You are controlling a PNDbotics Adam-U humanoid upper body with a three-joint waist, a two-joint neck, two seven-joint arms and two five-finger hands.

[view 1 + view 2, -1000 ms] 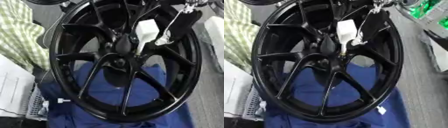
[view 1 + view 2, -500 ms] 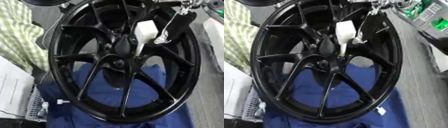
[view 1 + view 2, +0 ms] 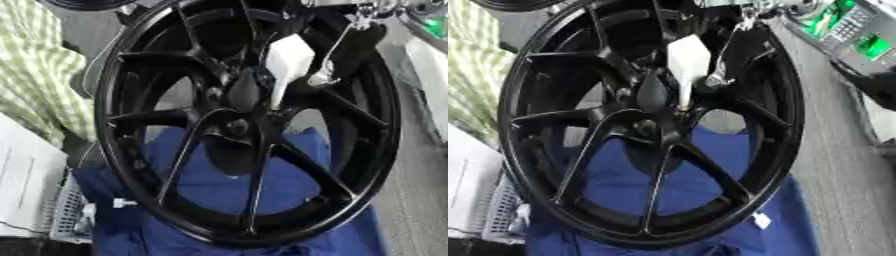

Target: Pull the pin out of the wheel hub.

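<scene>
big glossy black spoked wheel [image 3: 245, 125] lying over crumpled blue cloth [image 3: 210, 185]; white tapered pin [image 3: 686, 65] above hub, right hand [image 3: 741, 47] at one o'clock, fingers' state unclear.

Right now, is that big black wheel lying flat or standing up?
Lying flat: the wheel rests on the blue cloth, spokes facing the camera.

Legible text: none. Wheel hub [image 3: 236, 125]: no marking can be read. Green-lit panel [image 3: 846, 27], beyond the wheel hub's upper right rim: blurred key rows, no characters readable.
</scene>
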